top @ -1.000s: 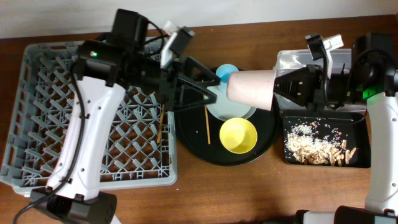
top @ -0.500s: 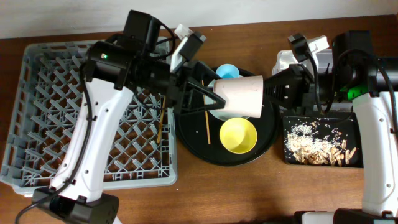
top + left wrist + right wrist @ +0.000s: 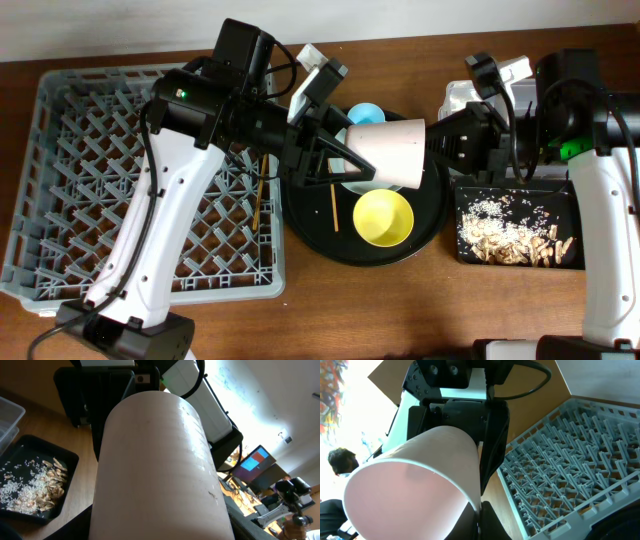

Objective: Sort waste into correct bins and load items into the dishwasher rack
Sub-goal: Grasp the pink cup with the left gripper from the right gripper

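The pink cup point(image 3: 392, 152) hangs on its side above the round black tray. It fills the left wrist view point(image 3: 160, 470). My right gripper point(image 3: 435, 150) is shut on its rim, fingers pinching the wall point(image 3: 479, 510). My left gripper point(image 3: 365, 152) is closed on the cup, its fingers on either side of the closed end. The yellow bowl point(image 3: 383, 217), the light blue cup point(image 3: 365, 113) and one chopstick point(image 3: 333, 200) lie on the round tray. The grey plate point(image 3: 345, 183) is mostly hidden under the cup. The other chopstick point(image 3: 257, 200) lies in the dishwasher rack point(image 3: 100, 200).
The shallow black bin point(image 3: 585, 225) at the right holds beige food scraps point(image 3: 515, 240); it also shows in the left wrist view point(image 3: 30, 485). The clear tub point(image 3: 460, 95) sits behind it, partly under my right arm. The rack also shows in the right wrist view point(image 3: 570, 460).
My right gripper carried the pink cup leftward over the round tray, then held still. My left gripper moved right until its fingers reached the cup's closed end.
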Robot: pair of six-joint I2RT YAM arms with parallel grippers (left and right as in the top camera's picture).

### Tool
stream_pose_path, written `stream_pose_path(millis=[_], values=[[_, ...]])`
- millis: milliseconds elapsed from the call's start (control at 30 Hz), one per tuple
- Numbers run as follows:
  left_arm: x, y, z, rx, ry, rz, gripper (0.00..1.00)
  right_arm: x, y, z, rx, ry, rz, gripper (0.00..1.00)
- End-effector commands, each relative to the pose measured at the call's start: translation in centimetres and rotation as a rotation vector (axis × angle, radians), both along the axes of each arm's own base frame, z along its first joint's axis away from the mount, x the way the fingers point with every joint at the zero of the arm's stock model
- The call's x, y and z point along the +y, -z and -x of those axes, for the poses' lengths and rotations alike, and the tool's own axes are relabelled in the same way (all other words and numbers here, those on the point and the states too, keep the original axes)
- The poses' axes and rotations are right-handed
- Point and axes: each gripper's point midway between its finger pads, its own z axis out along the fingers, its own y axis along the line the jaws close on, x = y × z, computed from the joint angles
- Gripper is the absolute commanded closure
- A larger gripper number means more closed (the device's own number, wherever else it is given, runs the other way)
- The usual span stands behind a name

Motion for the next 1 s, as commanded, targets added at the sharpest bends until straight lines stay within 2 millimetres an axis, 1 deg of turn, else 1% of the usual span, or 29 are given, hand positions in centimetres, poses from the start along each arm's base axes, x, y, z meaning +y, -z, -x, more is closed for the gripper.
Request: stream_pose_path(millis=[0, 167, 233, 267, 333, 400, 433, 533, 600, 633, 667, 733, 900, 967], values=[[-0.3, -0.1, 0.2, -0.004, 0.022, 0.024, 0.4, 0.2, 0.1, 0.0, 0.004, -0.008, -0.005, 0.96], [-0.3, -0.5, 0.3, -0.009, 0.033, 0.048, 0.41, 0.2, 0.2, 0.1, 0.01, -0.008, 0.0, 0.95], [-0.3, -0.8, 0.4, -0.006, 0.04, 0.062, 0.41, 0.4, 0.6, 0.1, 0.014, -0.012, 0.023, 0.85], [-0.3, -0.8, 0.4, -0.006, 0.04, 0.062, 0.41, 0.6, 0.8, 0.2, 0.015, -0.017, 0.038, 0.82], [-0.3, -0.8, 0.4, -0.006, 0.04, 0.062, 0.48, 1.0, 1.0, 0.4, 0.015, -0.032, 0.046, 0.82], [-0.3, -0.8, 0.4, -0.006, 0.04, 0.062, 0.6, 1.1, 1.0, 0.5, 0.015, -0.036, 0.046, 0.78], [-0.3, -0.8, 0.4, -0.006, 0.04, 0.062, 0.65, 1.1, 1.0, 0.5, 0.015, -0.035, 0.046, 0.68], [-0.2, -0.8, 0.3, -0.006, 0.039, 0.062, 0.67, 1.1, 1.0, 0.5, 0.014, -0.034, 0.046, 0.45], [-0.1, -0.8, 0.1, -0.006, 0.031, 0.062, 0.68, 1.1, 1.0, 0.5, 0.014, -0.034, 0.046, 0.36], [0.3, -0.8, -0.3, -0.006, 0.017, 0.062, 0.72, 0.9, 0.9, 0.4, 0.016, -0.028, 0.045, 0.28], [0.5, -0.8, -0.6, -0.006, 0.007, 0.062, 0.73, 0.8, 0.9, 0.3, 0.018, -0.022, 0.044, 0.26], [0.9, -0.8, -1.1, -0.006, -0.01, 0.061, 0.73, 0.4, 0.8, 0.1, 0.018, -0.01, 0.037, 0.24], [2.4, -0.6, -2.8, -0.012, -0.075, 0.051, 0.73, -1.2, -0.2, -0.6, 0.04, 0.04, -0.022, 0.16], [3.3, -0.1, -4.0, -0.021, -0.124, 0.025, 0.73, -1.9, -0.4, -0.9, 0.037, 0.065, -0.032, 0.13]])
